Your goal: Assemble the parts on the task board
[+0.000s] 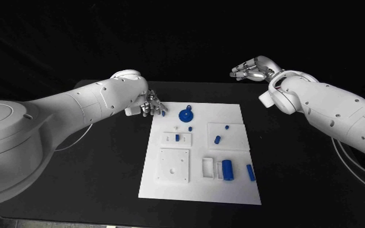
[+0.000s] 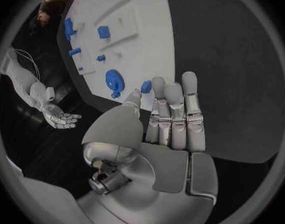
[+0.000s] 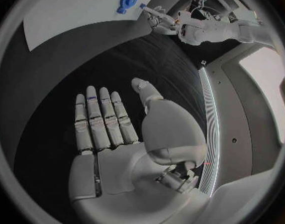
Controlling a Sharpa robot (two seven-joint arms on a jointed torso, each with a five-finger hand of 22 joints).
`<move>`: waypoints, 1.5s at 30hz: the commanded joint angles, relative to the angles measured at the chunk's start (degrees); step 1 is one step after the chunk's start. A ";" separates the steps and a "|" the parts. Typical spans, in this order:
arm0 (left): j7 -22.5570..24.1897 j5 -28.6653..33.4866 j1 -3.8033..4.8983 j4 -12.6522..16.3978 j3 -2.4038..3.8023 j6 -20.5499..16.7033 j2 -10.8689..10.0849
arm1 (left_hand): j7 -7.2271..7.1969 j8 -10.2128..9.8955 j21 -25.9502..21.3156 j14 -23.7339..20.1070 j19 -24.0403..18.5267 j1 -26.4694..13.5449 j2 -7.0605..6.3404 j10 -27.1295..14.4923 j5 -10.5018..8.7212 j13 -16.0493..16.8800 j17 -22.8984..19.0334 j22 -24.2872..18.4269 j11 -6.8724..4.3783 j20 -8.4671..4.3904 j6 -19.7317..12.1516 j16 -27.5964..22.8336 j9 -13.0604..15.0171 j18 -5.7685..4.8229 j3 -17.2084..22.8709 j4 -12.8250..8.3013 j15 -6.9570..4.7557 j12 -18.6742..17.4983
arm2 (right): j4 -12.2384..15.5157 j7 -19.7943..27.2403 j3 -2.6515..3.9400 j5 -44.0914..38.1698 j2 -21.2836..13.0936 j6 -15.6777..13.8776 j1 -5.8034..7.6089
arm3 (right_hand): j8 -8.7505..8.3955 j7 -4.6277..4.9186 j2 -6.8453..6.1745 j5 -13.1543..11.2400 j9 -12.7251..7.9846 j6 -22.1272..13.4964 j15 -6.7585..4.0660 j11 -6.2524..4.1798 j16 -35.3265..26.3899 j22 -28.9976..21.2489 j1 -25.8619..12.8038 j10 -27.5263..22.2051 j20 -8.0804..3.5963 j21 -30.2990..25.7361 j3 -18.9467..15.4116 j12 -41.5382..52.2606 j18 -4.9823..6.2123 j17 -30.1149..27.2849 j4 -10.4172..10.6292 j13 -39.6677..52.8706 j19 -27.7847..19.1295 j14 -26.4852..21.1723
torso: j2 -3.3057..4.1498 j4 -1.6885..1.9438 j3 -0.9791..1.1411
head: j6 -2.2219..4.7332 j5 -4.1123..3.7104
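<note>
A: From the head camera, where do things sit?
B: The task board (image 1: pixel 199 154) lies flat in the middle of the black table (image 1: pixel 91 186). A blue gear (image 1: pixel 185 115) sits near its far left corner, and a blue cylinder (image 1: pixel 227 169) stands beside a thinner blue pin (image 1: pixel 250 172) near the front edge. More small blue parts dot the middle.
A: And the hands?
B: The left hand (image 1: pixel 151 104) hovers at the board's far left corner, holding a small blue part (image 1: pixel 163 113) at its fingertips. The right hand (image 1: pixel 251 68) hangs beyond the board's far right corner, well apart from it, fingers spread and empty.

A: What does the left wrist camera add?
B: The left hand (image 2: pixel 170 119) has its fingers straight and side by side, the thumb pinching the small blue part (image 2: pixel 146 86) against them, just beside the gear (image 2: pixel 113 79). The right hand (image 2: pixel 61 118) shows off the board, palm spread.

A: And the right wrist camera?
B: The right hand (image 3: pixel 117 129) is flat and released past the table's far edge. Farther off, the left hand (image 3: pixel 157 17) is at the board's corner (image 3: pixel 74 10), near the gear (image 3: pixel 127 0).
</note>
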 commanded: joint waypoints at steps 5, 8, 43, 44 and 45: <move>0.82 1.59 -0.20 -0.11 -0.06 1.83 0.13 | -0.18 -0.31 -0.35 -0.42 0.06 0.65 0.73 -0.53 0.36 -0.10 -0.09 0.24 -0.02 0.03 0.20 0.26 -0.11 -0.46 0.09 -0.76 -0.14 0.31 | -0.25 0.44 0.05 -0.05 0.36 -0.02 0.03 | -0.10 0.28 -0.09 0.36 0.01 -0.21 0.25 0.27 -0.18 0.00 0.01 -0.19 -0.11 0.08 0.43 -0.28 0.43 0.05 0.06 -0.09 -0.29 -0.17 | 0.06 -0.01 0.01 | -0.14 -0.23; 0.83 1.63 -0.20 -0.15 -0.06 1.85 0.13 | -0.21 -0.32 -0.44 -0.44 0.07 0.99 0.68 -0.54 0.31 -0.12 -0.12 0.31 -0.03 0.03 0.27 0.27 -0.14 -0.47 0.08 -1.16 -0.15 0.31 | -0.26 0.43 0.05 -0.05 0.39 -0.01 0.03 | -0.10 0.28 -0.10 0.37 0.01 -0.21 0.25 0.28 -0.18 0.00 -0.01 -0.19 -0.10 0.08 0.44 -0.28 0.43 0.05 0.07 -0.09 -0.31 -0.18 | 0.03 -0.03 -0.01 | -0.24 -0.36; 1.40 2.96 -0.20 -0.19 -0.06 2.45 -0.24 | -0.83 -0.34 -0.96 -0.47 0.30 4.94 3.71 -0.47 1.79 -0.20 -0.23 1.05 -0.33 -0.08 1.84 0.54 -0.17 -0.53 2.66 -4.77 -0.32 0.37 | -0.52 0.42 0.05 -0.06 0.63 0.25 0.03 | -0.09 0.33 -0.12 0.48 0.01 -0.34 0.40 0.34 -0.19 -0.06 -0.09 -0.30 0.03 0.01 0.35 -0.27 0.39 0.04 0.20 -0.09 -1.38 -0.68 | 0.13 -0.03 0.00 | -0.68 -0.09; 1.42 2.96 -0.20 -0.18 -0.06 2.41 -0.25 | -0.96 -0.13 -0.96 -0.43 0.33 5.22 3.80 -0.38 1.80 -0.20 -0.22 1.07 -0.38 -0.10 2.13 0.58 -0.02 -0.54 2.80 -5.02 -0.34 0.39 | -0.52 0.42 0.05 -0.06 0.63 0.26 0.03 | -0.09 0.33 -0.12 0.48 0.01 -0.34 0.40 0.34 -0.19 -0.06 -0.09 -0.30 0.03 0.01 0.35 -0.27 0.39 0.04 0.20 -0.09 -1.38 -0.68 | 0.13 -0.03 0.00 | -0.68 -0.09; 1.44 2.96 -0.20 -0.18 -0.06 2.30 -0.27 | -1.05 0.06 -0.96 -0.38 0.37 5.36 3.88 -0.29 1.83 -0.22 -0.22 1.10 -0.42 -0.12 2.35 0.60 0.14 -0.56 2.89 -5.17 -0.36 0.38 | -0.52 0.41 0.05 -0.06 0.62 0.28 0.03 | -0.09 0.33 -0.12 0.48 0.01 -0.34 0.40 0.34 -0.19 -0.06 -0.09 -0.30 0.03 0.01 0.35 -0.27 0.39 0.04 0.20 -0.09 -1.38 -0.68 | 0.12 -0.02 0.01 | -0.73 -0.17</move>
